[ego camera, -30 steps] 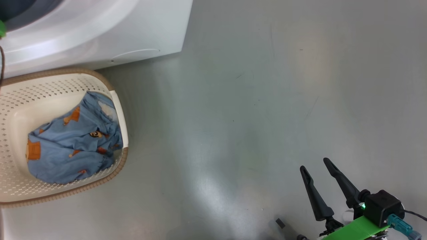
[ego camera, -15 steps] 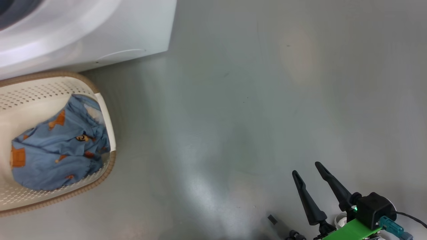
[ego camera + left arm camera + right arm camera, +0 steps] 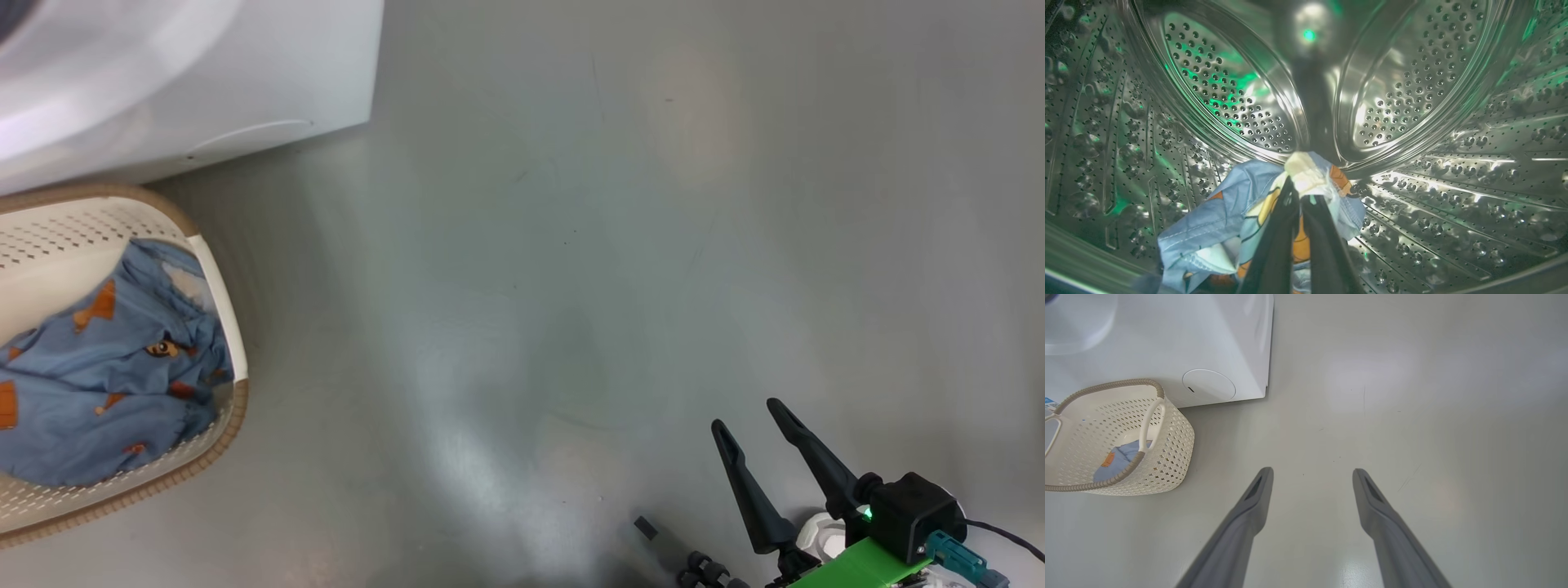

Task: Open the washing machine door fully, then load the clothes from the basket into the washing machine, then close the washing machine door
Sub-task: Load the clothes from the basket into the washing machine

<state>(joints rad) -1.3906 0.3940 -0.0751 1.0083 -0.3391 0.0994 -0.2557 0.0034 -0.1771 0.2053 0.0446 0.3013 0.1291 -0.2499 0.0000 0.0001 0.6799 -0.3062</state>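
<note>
**Release first, then reach left**

The left hand point(image 3: 1298, 194) is closed on a blue-and-orange garment point(image 3: 1216, 220) low inside the steel drum point(image 3: 1412, 81). More clothes point(image 3: 98, 392) lie in the basket point(image 3: 233, 425) before the washing machine point(image 3: 204, 73), well left of the empty, spread right hand point(image 3: 744, 415); the left arm looks nearer.

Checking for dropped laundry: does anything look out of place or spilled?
Nothing stands out. The basket stands upright beside the washing machine with the blue clothes inside it; the left gripper is shut on a garment within the drum; the right gripper is open above the floor.
</note>
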